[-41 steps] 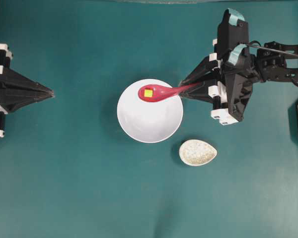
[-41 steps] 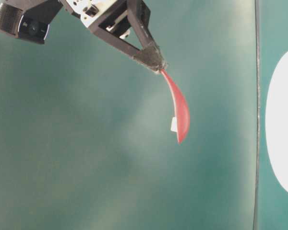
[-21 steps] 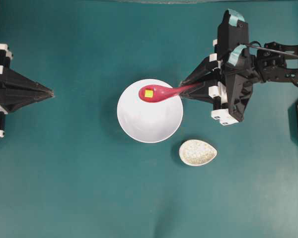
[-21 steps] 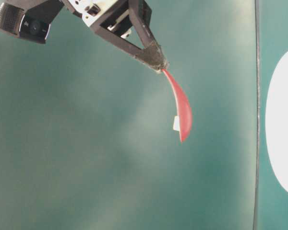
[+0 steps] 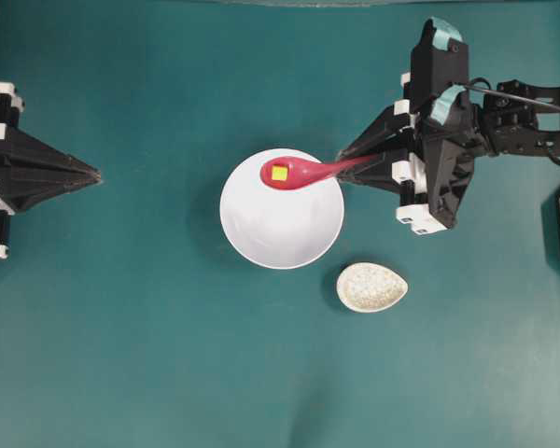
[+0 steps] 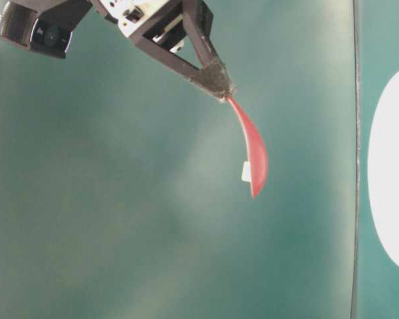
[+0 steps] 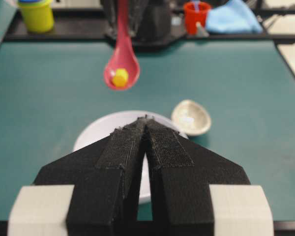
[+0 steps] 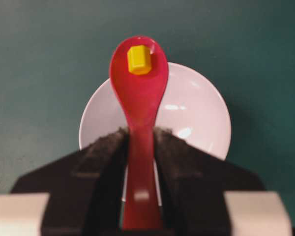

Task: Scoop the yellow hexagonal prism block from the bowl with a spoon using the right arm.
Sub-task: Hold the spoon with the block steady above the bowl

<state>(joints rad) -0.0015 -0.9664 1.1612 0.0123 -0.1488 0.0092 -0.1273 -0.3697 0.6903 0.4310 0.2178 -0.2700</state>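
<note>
Right hand (image 8: 140,147) grasps the spoon (image 8: 138,93); block (image 8: 138,59) in its scoop, lifted above the bowl (image 7: 96,135) in left wrist view. Left hand (image 7: 146,129) clenched. Spoon rest (image 5: 371,287) beside bowl.

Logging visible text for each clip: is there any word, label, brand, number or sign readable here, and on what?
None can be read.
The spoon, yellow block, white bowl and speckled dish are all plain.
The yellow cup and red cup behind the table show no print; they are blurred.

Bright, even light; my table-level view is hazy and washed out, the bowl (image 6: 390,169) there blown to flat white.
</note>
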